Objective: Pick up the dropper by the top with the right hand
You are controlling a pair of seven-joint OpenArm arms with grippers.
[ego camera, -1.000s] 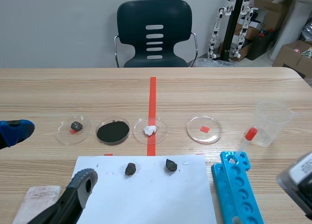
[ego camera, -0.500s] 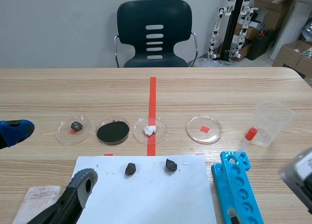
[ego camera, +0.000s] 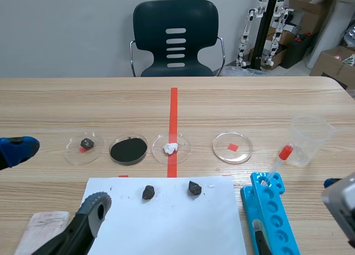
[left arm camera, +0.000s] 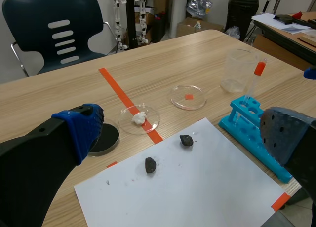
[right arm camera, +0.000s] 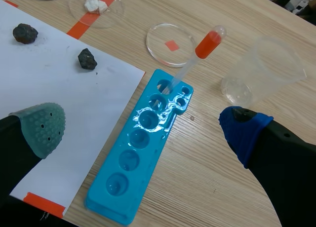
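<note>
The dropper (ego camera: 280, 158) has a red bulb and a clear stem. It leans in the far end of the blue tube rack (ego camera: 270, 210), bulb up and tilted toward the beaker. In the right wrist view, the dropper (right arm camera: 197, 54) lies ahead of my right gripper (right arm camera: 143, 128), which is open and straddles the rack (right arm camera: 143, 153) with nothing held. My right gripper (ego camera: 294, 206) comes in low at the right of the scene. My left gripper (left arm camera: 182, 138) is open over the left side of the table, well away from the dropper (left arm camera: 254, 81).
A clear beaker (ego camera: 310, 139) stands just beyond the rack. Several petri dishes (ego camera: 232, 147) line the middle of the table. Two dark rocks (ego camera: 194, 187) lie on a white paper sheet (ego camera: 166, 222). A chair (ego camera: 176, 39) stands behind the table.
My right gripper has moved forward over the rack; its fingertips now show in the scene view, one over the near part of the rack and the other to the right of it. The dropper and left arm have not moved.
</note>
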